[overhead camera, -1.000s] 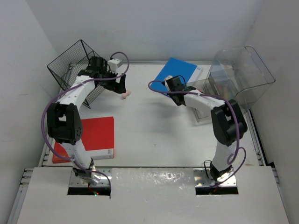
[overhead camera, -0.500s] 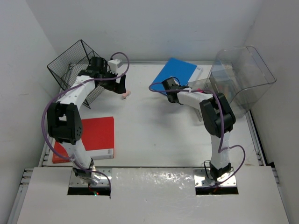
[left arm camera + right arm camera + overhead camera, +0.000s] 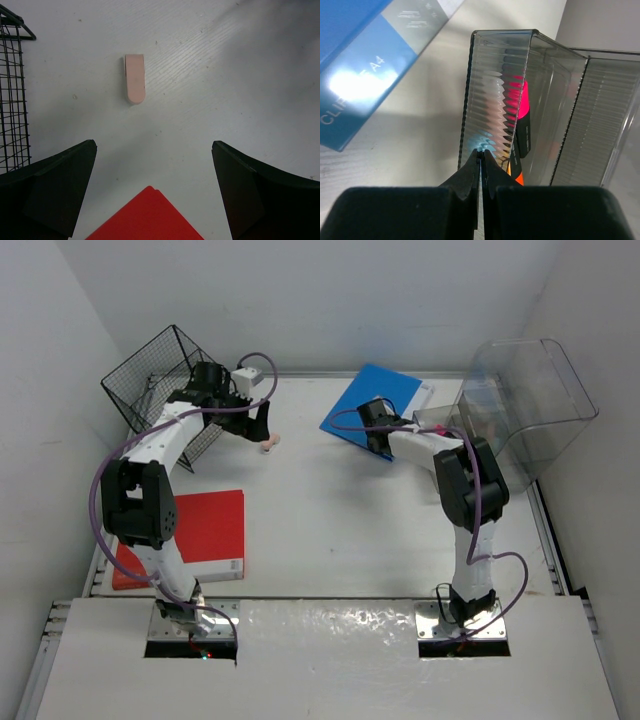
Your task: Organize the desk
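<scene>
The white desk (image 3: 330, 530) lies under both arms. Near left, a red folder (image 3: 205, 530) lies flat. Farther back, the left gripper (image 3: 152, 150) is spread wide over a pink eraser (image 3: 135, 78), beside a wire basket (image 3: 150, 380). At the far right, the right gripper (image 3: 480, 152) is pressed together with its tips at the ribbed wall of a clear box (image 3: 495, 90), near a blue folder (image 3: 375, 400).

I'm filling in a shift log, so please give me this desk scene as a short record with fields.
Left gripper: open, small pink rounded block lying ahead of it
Right gripper: shut, tips by ribbed clear plastic box
Left side: black wire basket, flat red folder
Far middle: flat blue folder
Surface: large white desk
</scene>
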Action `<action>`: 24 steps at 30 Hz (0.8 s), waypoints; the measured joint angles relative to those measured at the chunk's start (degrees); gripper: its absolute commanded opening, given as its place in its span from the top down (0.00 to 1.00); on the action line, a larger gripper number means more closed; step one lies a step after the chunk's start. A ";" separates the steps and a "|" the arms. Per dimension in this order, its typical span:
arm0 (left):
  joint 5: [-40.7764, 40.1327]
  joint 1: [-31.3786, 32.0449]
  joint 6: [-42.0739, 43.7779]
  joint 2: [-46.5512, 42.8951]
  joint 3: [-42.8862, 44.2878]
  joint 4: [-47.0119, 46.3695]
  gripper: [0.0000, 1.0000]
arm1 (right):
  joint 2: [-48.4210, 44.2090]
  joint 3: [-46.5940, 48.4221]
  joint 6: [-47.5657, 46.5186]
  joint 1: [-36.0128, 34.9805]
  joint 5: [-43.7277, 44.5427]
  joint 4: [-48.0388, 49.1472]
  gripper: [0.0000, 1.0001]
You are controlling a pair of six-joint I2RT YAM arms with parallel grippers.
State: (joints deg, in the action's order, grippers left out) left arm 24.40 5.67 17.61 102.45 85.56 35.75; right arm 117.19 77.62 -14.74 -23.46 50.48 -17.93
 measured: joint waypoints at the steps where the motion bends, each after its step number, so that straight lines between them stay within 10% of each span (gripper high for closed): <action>1: 0.00 0.00 0.07 0.00 0.00 0.04 0.01 | 0.00 0.04 -0.35 0.11 0.33 0.09 1.00; 24: -0.26 0.00 0.39 0.00 0.00 0.13 0.01 | -0.24 0.35 -6.71 11.17 3.52 4.04 1.00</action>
State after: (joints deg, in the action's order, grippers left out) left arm 24.14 5.67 18.00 102.45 85.56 35.88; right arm 116.95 77.97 -21.45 -12.29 54.00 -13.89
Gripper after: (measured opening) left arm 0.991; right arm 0.002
